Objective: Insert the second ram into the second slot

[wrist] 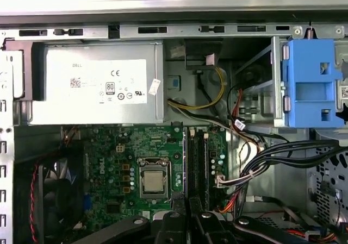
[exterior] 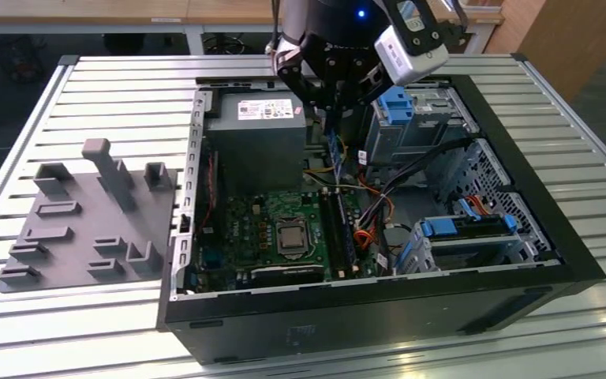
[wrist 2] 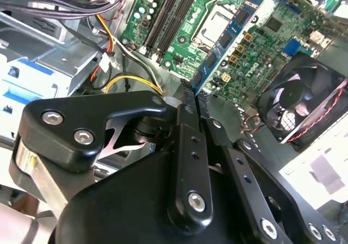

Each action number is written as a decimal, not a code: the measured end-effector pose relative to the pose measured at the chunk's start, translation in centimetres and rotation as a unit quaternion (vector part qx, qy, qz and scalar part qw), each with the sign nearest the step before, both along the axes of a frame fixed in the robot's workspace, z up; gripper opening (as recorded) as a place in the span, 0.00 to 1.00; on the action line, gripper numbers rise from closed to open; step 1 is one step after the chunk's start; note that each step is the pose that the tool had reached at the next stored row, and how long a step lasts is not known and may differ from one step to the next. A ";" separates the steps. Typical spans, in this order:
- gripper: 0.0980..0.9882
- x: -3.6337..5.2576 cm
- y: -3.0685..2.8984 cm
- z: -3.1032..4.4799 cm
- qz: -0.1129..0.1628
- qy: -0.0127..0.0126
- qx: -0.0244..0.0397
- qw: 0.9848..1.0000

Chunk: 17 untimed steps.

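Observation:
My gripper hangs over the open computer case, near its back, shut on the second ram. The stick hangs edge-down from the fingers, above the motherboard. In the second wrist view the gripper clamps one end of the dark blue-green ram, which reaches out over the board. The long dark memory slots lie beside the processor socket, below and forward of the stick. In the first wrist view the gripper sits just short of the slots. I cannot tell whether either slot holds a stick.
A grey power supply fills the case's back corner beside the gripper. Blue drive brackets and black cable bundles crowd the exterior view's right. A fan sits at the board's edge. A grey fixture plate lies outside the case.

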<state>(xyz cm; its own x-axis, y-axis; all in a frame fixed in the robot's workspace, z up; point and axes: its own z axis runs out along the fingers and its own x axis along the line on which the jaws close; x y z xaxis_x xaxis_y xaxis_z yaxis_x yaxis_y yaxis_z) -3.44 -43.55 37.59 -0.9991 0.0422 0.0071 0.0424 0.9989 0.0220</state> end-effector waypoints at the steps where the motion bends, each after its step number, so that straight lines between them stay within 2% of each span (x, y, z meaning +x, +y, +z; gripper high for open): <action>1: 0.04 0.00 -0.03 -0.09 0.000 0.000 0.000 1.000; 17: 0.04 0.00 -0.56 -1.70 0.000 0.000 0.002 1.000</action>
